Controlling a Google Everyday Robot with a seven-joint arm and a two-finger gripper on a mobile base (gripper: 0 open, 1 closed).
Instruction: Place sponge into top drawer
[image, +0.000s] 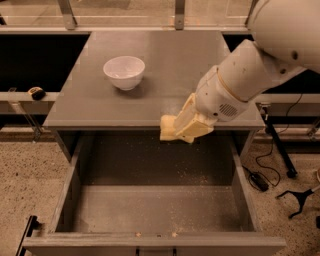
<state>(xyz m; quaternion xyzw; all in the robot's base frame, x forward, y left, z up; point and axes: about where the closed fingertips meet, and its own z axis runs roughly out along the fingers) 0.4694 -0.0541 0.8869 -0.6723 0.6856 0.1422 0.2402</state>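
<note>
My gripper (186, 126) is shut on the pale yellow sponge (169, 129) and holds it in the air over the front edge of the cabinet top, above the back of the open top drawer (155, 205). The sponge sticks out to the left of the cream fingers (196, 128). The drawer is pulled far out, its speckled grey floor bare, with a dark handle at the front. My white arm comes in from the upper right.
A white round bowl (124, 72) stands on the grey cabinet top (165, 60), back left of the gripper. Cables and a black stand lie on the speckled floor at the right (295, 197). A small round object (36, 93) sits on a ledge at left.
</note>
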